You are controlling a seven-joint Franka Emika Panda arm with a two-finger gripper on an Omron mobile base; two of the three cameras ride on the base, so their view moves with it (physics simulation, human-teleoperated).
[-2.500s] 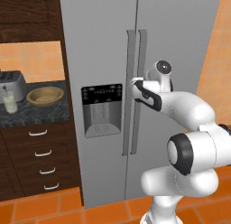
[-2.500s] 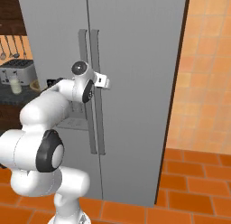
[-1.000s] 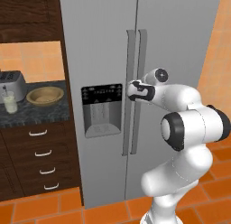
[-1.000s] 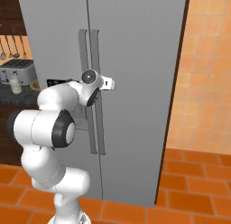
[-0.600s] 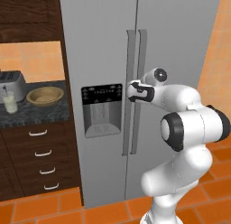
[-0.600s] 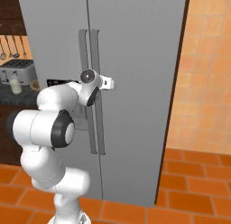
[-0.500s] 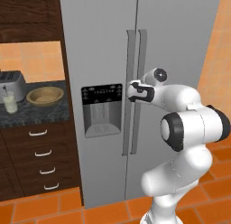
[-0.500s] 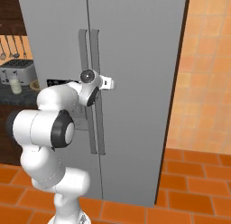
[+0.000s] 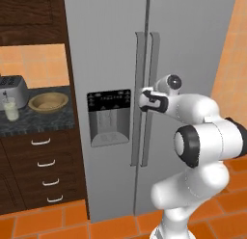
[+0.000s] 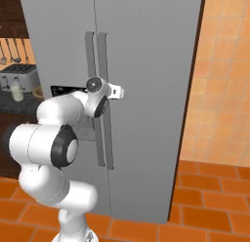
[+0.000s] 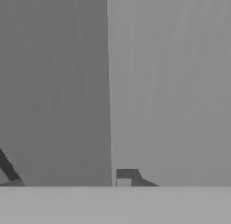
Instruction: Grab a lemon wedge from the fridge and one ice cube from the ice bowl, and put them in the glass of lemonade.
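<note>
Pincer (image 9: 144,99): pressed against the fridge (image 9: 193,40) at mid height, right at the pair of long vertical handles (image 9: 137,79) along the door seam. The dark hand overlaps the handles; which of the two it meets, cannot tell.

Hand view: pincer (image 11: 65,173) faces the grey fridge front (image 11: 171,83) at close range. One fingertip (image 11: 124,175) sits just right of a vertical line on that surface, the other at the far lower left. The tips stand apart with a darker grey band between them. Whether they clamp that band or merely straddle it: cannot tell.

Arm: reaches level toward the fridge, elbow bent, wrist close to the doors.

Fridge, right base view (image 10: 146,65): left door closed, right door just beginning to open, white wrist just in front of the handles.

Black dispenser panel (image 9: 108,117): on the fridge's left door, just left of the handles, at pincer height and below.

Dark counter (image 9: 43,120): abuts the fridge's left side, with drawers (image 9: 46,165) beneath.

Ice bowl (image 9: 48,101): on that counter, near the fridge's left edge.

Glass of lemonade (image 9: 9,109): upright, further from the fridge than the bowl and well apart from the pincer; also seen left of the fridge (image 10: 17,93).

Toaster (image 9: 12,87): behind the glass, left of the bowl.

Orange tiled wall (image 10: 219,90): to the fridge's right.
</note>
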